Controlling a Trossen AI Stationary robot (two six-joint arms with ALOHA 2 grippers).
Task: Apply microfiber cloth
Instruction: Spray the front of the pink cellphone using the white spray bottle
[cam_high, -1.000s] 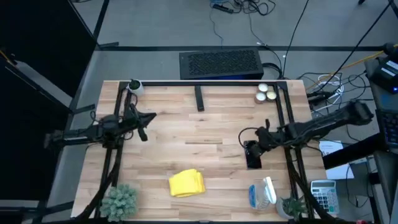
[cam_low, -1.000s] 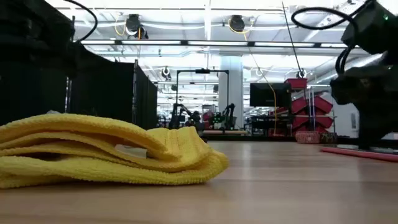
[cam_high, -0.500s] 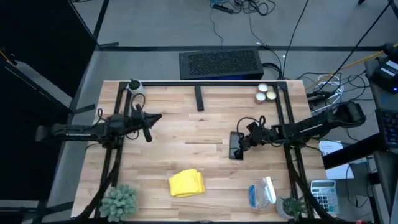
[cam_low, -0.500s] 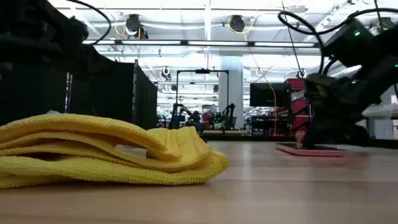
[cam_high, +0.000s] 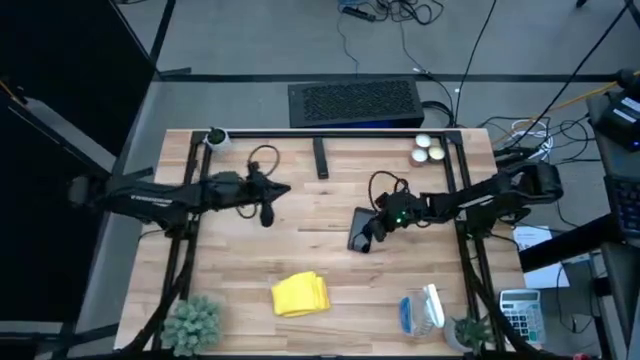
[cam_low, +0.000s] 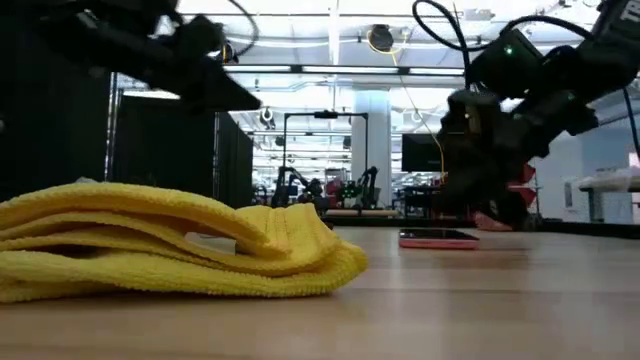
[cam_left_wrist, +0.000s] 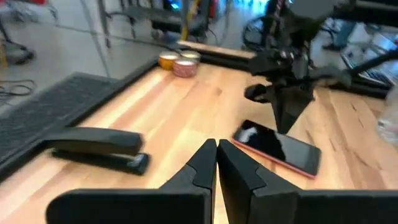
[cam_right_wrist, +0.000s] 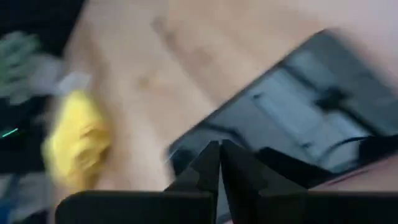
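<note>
Since a second ago the right pincer (cam_high: 372, 232) has dragged the black phone (cam_high: 358, 229) from the right edge toward the middle of the bench (cam_high: 320, 210), and the left pincer (cam_high: 267, 210) has swung inward from the left side; the microfiber cloth (cam_high: 300, 294) has not stirred.

From above, the cloth lies near the front edge, well apart from both arms, between a small grey-green plant (cam_high: 191, 322) and the spray bottle (cam_high: 421, 310). The phone now sits roughly centre-bench — probably brought there so both arms can reach it for wiping.

At bench level the cloth (cam_low: 170, 243) fills the foreground: bright yellow, soft, folded in several loose layers with rounded edges, flat on the wood. Behind it the phone (cam_low: 438, 238) lies flat with the right pincer (cam_low: 480, 205) at it.

The left wrist view shows the left pincer's (cam_left_wrist: 216, 163) fingers pressed together, empty, facing the phone (cam_left_wrist: 278, 147); a stapler (cam_left_wrist: 96, 148) lies nearby.

The right wrist view shows the right pincer (cam_right_wrist: 219, 163) drawn together right at the phone (cam_right_wrist: 292, 124) — whether it grips the edge I cannot tell — with the cloth (cam_right_wrist: 78, 140) a yellow patch beyond.
</note>
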